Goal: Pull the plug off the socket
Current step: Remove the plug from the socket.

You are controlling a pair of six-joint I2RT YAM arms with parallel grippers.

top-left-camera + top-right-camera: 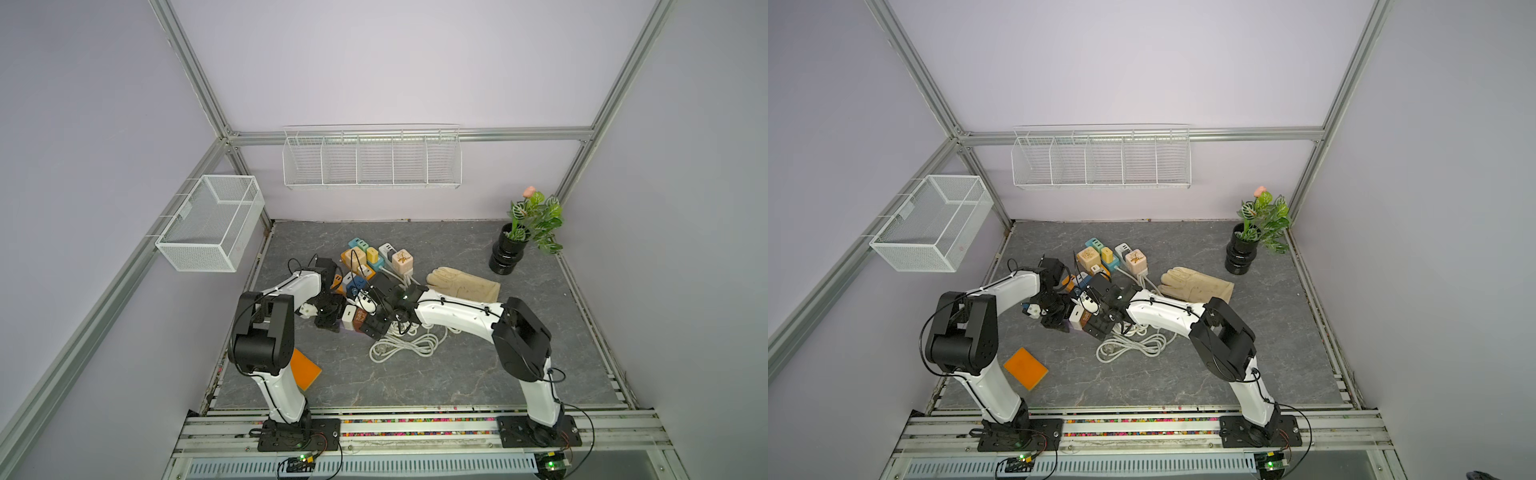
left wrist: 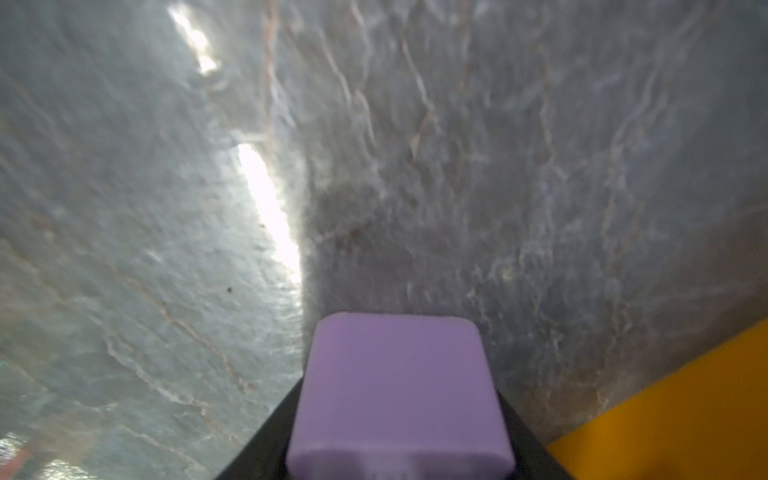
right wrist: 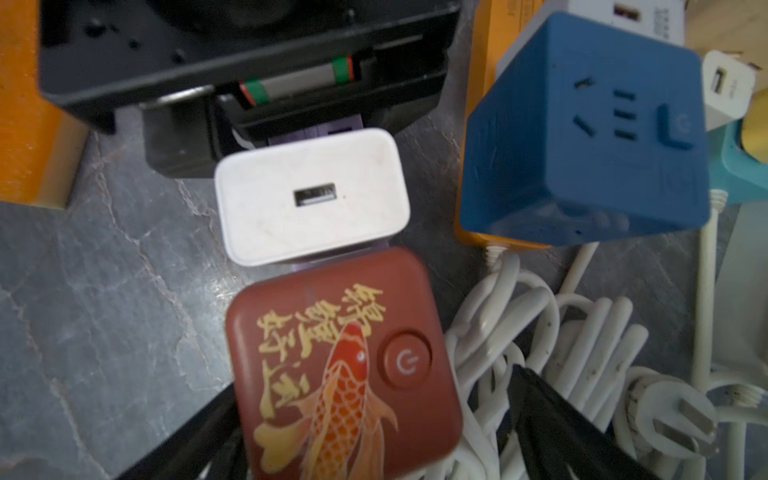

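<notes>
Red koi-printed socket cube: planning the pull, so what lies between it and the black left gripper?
A white square USB charger plug, seen in the right wrist view.

The plug (image 3: 311,195) I am after is a red rounded cube, its koi print facing up; it sits pushed into the lilac socket (image 2: 399,395), a smooth rounded block over the grey counter (image 3: 104,291).
</notes>
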